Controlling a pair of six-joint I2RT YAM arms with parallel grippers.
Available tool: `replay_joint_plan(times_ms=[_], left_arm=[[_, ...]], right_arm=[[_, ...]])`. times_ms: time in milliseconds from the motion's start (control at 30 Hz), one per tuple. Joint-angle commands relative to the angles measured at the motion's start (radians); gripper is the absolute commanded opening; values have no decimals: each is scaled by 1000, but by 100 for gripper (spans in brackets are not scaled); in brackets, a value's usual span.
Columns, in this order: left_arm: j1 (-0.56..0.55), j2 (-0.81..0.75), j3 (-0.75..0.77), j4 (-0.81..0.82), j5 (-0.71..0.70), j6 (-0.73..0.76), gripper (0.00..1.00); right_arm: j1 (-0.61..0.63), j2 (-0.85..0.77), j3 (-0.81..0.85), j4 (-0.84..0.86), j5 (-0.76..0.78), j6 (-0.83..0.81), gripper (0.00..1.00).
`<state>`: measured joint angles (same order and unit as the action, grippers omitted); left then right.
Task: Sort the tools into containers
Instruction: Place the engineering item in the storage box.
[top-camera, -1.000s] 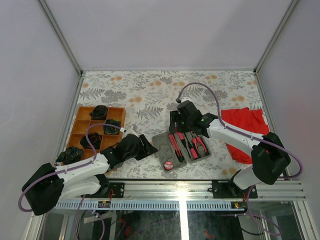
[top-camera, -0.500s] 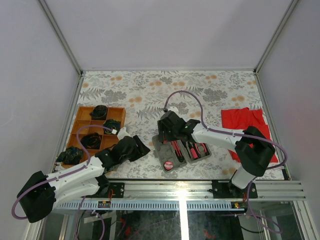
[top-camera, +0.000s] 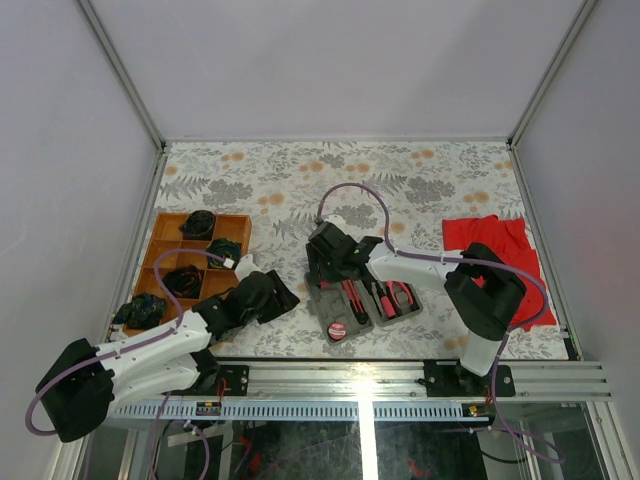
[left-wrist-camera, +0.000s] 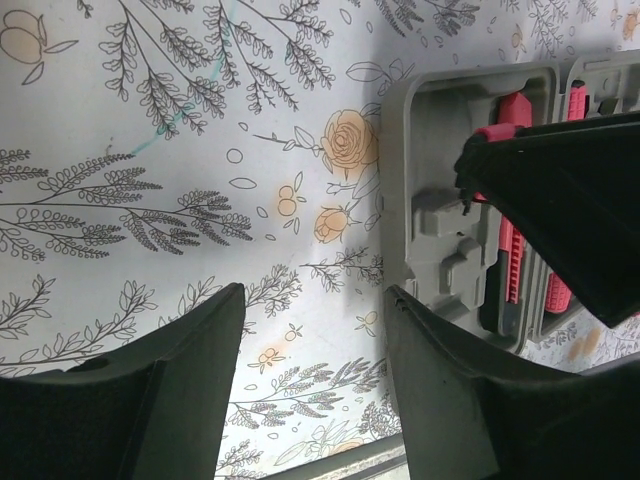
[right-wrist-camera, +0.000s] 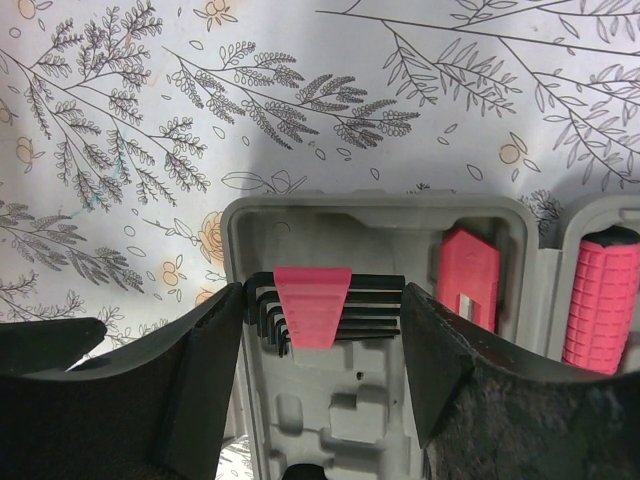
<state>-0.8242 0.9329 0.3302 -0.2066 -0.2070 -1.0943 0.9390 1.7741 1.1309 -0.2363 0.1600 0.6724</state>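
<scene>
No text, number, brand or sign can be read in any view. The grey case (top-camera: 352, 297), near the front edge of the table (top-camera: 300, 180), shows only bare moulded plastic in both wrist views (the pink holder of hex keys (right-wrist-camera: 312, 306) in the right gripper has a plain face). The round pink disc (top-camera: 338, 330) at the case's corner nearest that edge bears a white label too small in the overhead view to read
</scene>
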Motion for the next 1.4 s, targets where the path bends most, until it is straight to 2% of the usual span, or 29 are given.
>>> replay_joint_plan(times_ms=[0,300,500,633,1000,1367], left_arm=[[-7,9,31,-1,-34,13,57],[-6,22,39,4,-30,14,57],[-6,33,40,9,-26,16,58],[-6,27,35,15,-23,17,59],[-5,17,18,66,16,34,63],[-6,136,30,210,149,88,63]], right_arm=[[7,26,59,0,-16,-37,52],[9,55,71,-25,-35,-72,54],[9,63,64,12,-58,-103,61],[11,50,60,33,-65,-117,70],[9,-30,37,52,-34,-155,75],[-3,-312,-118,81,144,-217,74]])
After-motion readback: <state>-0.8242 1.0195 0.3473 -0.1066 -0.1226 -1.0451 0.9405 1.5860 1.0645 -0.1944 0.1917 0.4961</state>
